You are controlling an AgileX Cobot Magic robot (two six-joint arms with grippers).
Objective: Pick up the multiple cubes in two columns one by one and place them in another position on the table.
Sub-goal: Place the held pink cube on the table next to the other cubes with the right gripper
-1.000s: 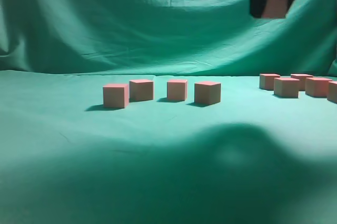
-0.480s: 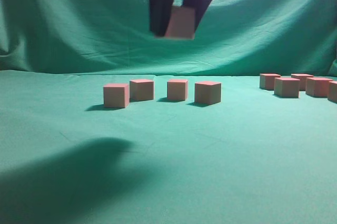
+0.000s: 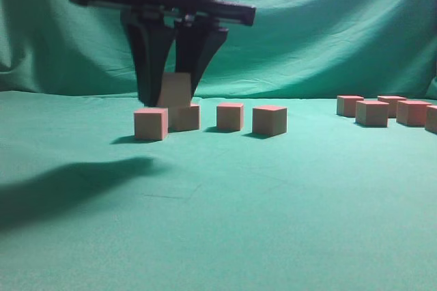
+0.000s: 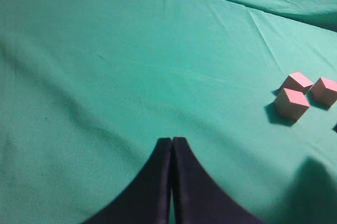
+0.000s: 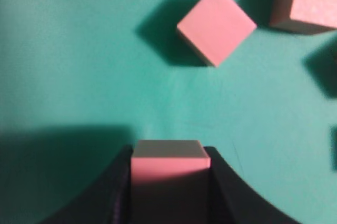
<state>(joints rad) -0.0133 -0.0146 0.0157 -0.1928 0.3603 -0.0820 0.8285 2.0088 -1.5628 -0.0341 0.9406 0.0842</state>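
While aloft, cube (image 3: 175, 90) between fingers (image 3: 147, 65).

Right hand (image 3: 166, 93): matte black, wide flat crossbar, two tapering curved fingers (image 3: 145, 65); dark cable loop above. Left hand (image 4: 172, 142): same black, pointed tips.

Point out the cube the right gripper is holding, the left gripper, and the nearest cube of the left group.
held cube (image 5: 169, 162), right wrist view, its pink face.
left gripper (image 4: 172, 142), left wrist view, its touching fingertips.
nearest left cube (image 3: 150, 125), exterior view, its front side.
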